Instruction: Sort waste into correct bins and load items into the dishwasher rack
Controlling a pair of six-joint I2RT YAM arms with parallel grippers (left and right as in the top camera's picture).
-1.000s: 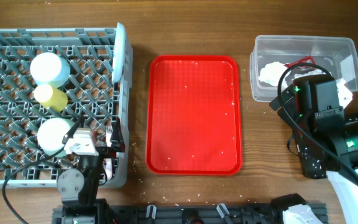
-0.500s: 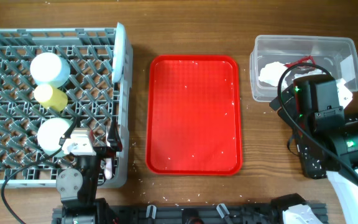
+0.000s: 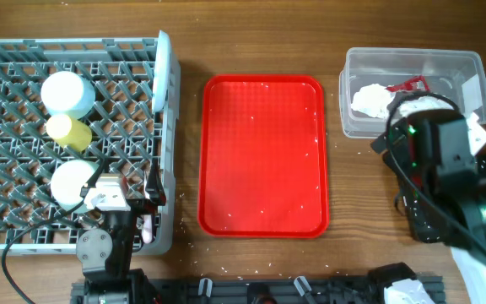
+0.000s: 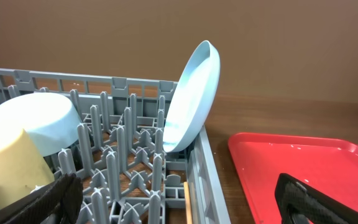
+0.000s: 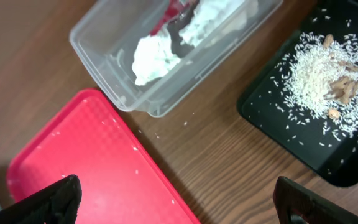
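Although neither arm holds anything, I see the left gripper (image 4: 179,193) spread wide over the near right part of the rack (image 3: 66,42). In the rack, the plate (image 4: 194,99) stands on edge against the right wall. The blue bowl (image 4: 39,118) sits upside down, the yellow cup (image 4: 8,162) is just beside it, and the green bowl (image 3: 74,181) is nearest the arm. The right gripper (image 5: 176,190) is also spread and empty above the table. Napkins (image 5: 160,56) and a red wrapper (image 5: 166,15) lie in the clear tub (image 5: 114,87). Rice crumbs (image 5: 316,81) fill the black bin (image 5: 263,118) beside it. The red tray (image 5: 73,162) lies between the rack and the tub.
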